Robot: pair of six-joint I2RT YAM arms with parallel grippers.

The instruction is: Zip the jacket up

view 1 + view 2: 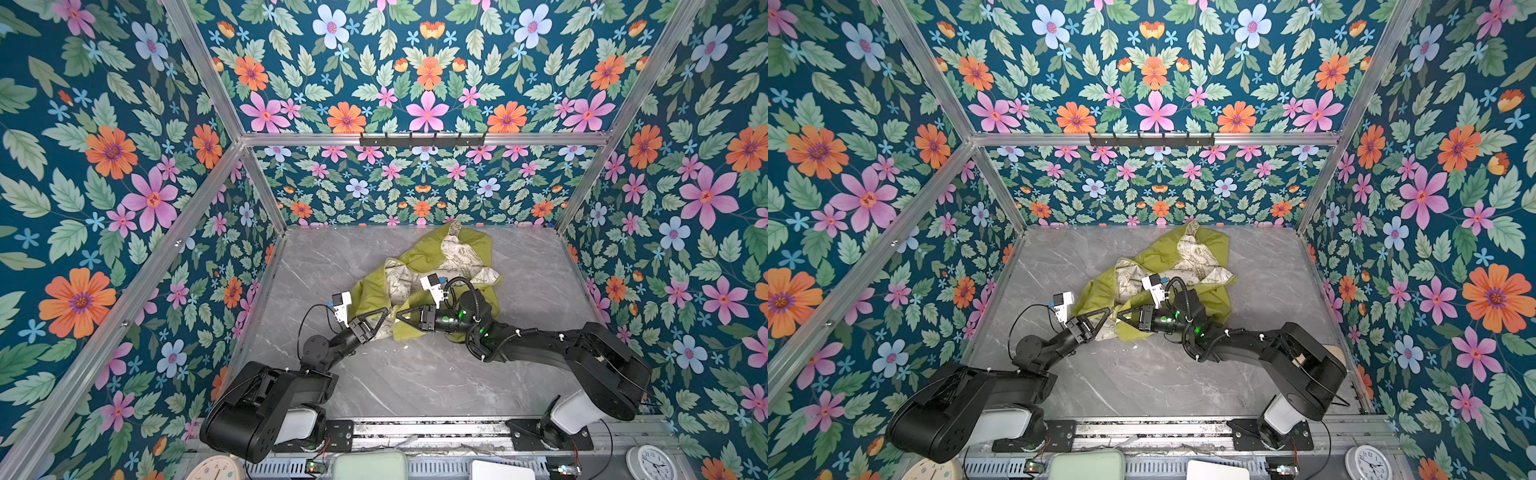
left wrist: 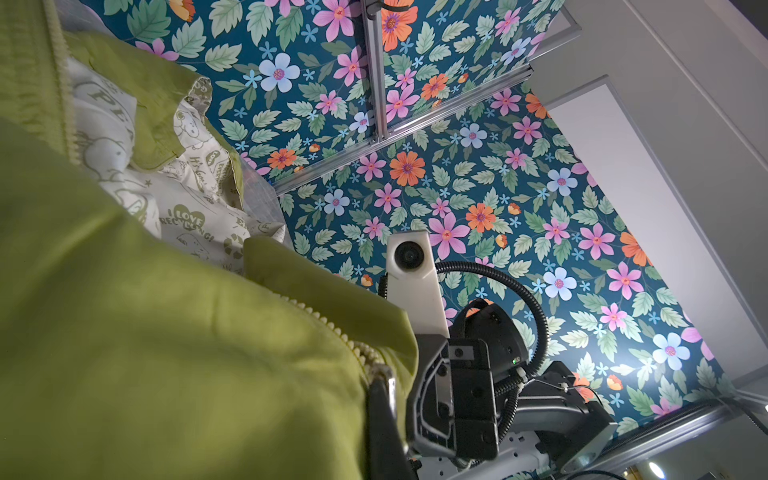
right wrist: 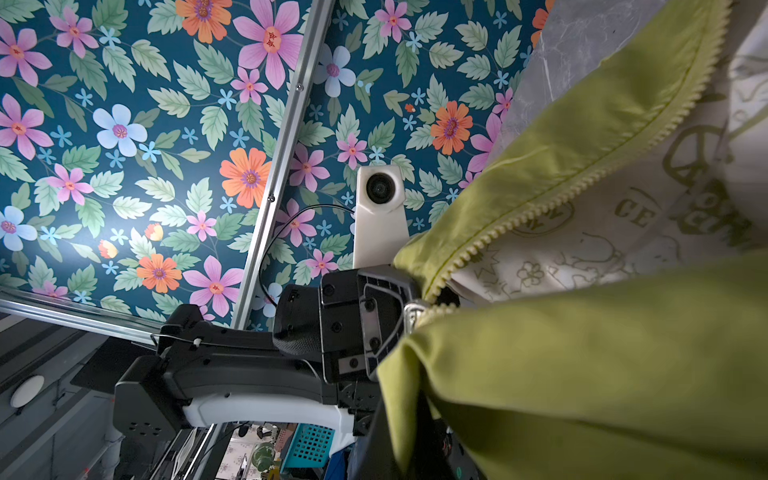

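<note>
Gripping the jacket (image 1: pixel 422 249), which lies crumpled mid-table toward the far wall, the left gripper (image 1: pixel 385 314) and right gripper (image 1: pixel 400 319) clench its near hem beside the slider (image 3: pixel 411 311). Teeth (image 3: pixel 582 183) above the slider gape apart, so zipping seems barely begun.

A robot test booth, not a lived-in room: floral-print panels (image 1: pixel 424 83) in aluminium framing (image 1: pixel 291 140) enclose the grey marble-look table (image 1: pixel 415 374), with two robot arms (image 1: pixel 540 345) bolted to a rail (image 1: pixel 428 428) along its near edge.

Thin matt cloth jacket (image 1: pixel 412 252); smooth marble-look tabletop (image 1: pixel 415 374); brushed aluminium frame (image 1: pixel 299 139)
</note>
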